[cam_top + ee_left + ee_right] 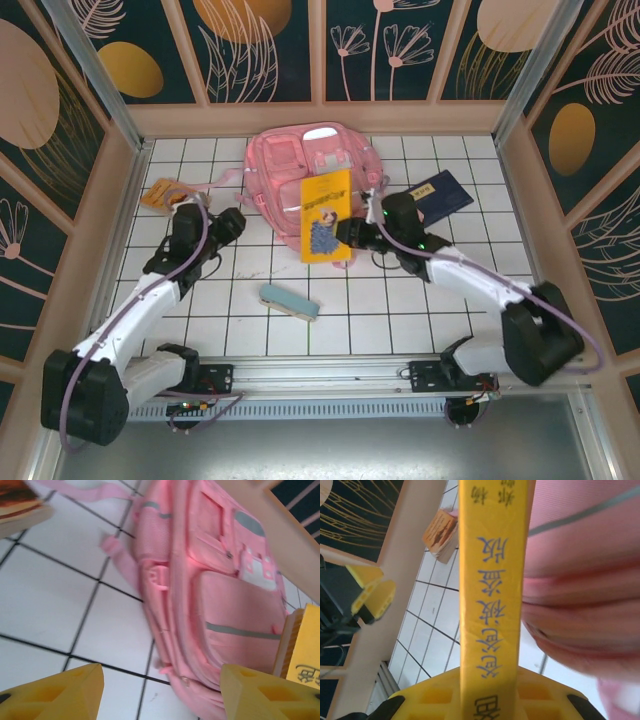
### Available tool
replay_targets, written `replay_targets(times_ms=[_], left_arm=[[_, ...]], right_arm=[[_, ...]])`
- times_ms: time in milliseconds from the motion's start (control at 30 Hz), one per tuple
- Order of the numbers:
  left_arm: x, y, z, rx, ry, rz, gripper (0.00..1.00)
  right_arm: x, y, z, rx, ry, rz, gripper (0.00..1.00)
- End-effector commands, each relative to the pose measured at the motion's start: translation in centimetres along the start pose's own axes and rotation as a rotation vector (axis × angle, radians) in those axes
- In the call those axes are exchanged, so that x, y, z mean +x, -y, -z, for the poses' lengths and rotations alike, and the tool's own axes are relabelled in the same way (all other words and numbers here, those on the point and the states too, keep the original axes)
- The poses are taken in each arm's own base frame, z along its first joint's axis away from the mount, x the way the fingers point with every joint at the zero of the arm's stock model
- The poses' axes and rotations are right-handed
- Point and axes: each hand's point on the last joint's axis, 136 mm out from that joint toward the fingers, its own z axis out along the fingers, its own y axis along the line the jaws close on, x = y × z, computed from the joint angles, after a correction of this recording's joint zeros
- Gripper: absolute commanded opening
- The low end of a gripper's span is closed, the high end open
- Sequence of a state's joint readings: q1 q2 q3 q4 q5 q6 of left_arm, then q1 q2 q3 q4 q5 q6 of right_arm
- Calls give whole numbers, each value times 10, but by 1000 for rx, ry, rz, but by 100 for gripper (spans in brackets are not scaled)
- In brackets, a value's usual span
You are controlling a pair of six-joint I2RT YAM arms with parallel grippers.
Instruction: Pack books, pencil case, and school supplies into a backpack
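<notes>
- The pink backpack (pixel 290 170) lies flat at the far middle of the white tiled counter (pixel 400 310). Its front pockets and pale strip face up.
- The yellow book (pixel 327 213) with the blue-grey picture is held over the right part of the backpack, cover up. Its near end reaches past the backpack's near edge.
- Your right hand (pixel 347 233) is clamped on that yellow book at its near right edge. In the right wrist view the book's yellow edge (pixel 492 595), with blue print on it, runs up from between the yellow fingers (pixel 435 700) and is held up in the air in front of the pink fabric.
- Your left hand (pixel 233 222) sits just left of the backpack. In the left wrist view its yellow fingers (pixel 65 692) stand well apart with nothing between them, over bare tiles and the backpack's lower edge (pixel 200 700).
- The pale blue-teal pencil case (pixel 289 301) lies slanted on the counter on the near side of the backpack, well apart from it and between your two arms.
- A navy book (pixel 443 197) with a yellow label strip lies on the counter to the right of the backpack, just beyond your right hand.
- An orange book (pixel 160 193) lies to the left of the backpack, by the side wall. One pink strap (pixel 225 180) trails from the backpack toward it.
</notes>
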State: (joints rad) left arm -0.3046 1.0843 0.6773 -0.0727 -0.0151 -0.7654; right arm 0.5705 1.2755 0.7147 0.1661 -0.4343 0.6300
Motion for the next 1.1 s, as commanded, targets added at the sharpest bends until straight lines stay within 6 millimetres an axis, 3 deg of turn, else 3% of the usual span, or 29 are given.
replay_targets(times_ms=[0,167,333,467,633,767,1067], left_arm=[[4,27,-9,-7,-5,-140,62],[45,79,-38,57,-117,-348,62],[83,121,-59,110,-208,-518,59],[116,142,-69,135,-273,-651,58],[153,145,-91,92,-344,-789,57],[169,142,-105,70,-375,-843,58],[169,137,-129,-19,-341,-903,60]], right_arm=[[-27,-11,43,-67,220,-9,0],[-15,16,93,11,347,-51,0],[-2,36,121,78,406,-74,0],[4,56,131,103,421,-123,0],[8,63,135,79,418,-155,0],[10,66,134,76,414,-162,0],[17,65,129,23,393,-184,0]])
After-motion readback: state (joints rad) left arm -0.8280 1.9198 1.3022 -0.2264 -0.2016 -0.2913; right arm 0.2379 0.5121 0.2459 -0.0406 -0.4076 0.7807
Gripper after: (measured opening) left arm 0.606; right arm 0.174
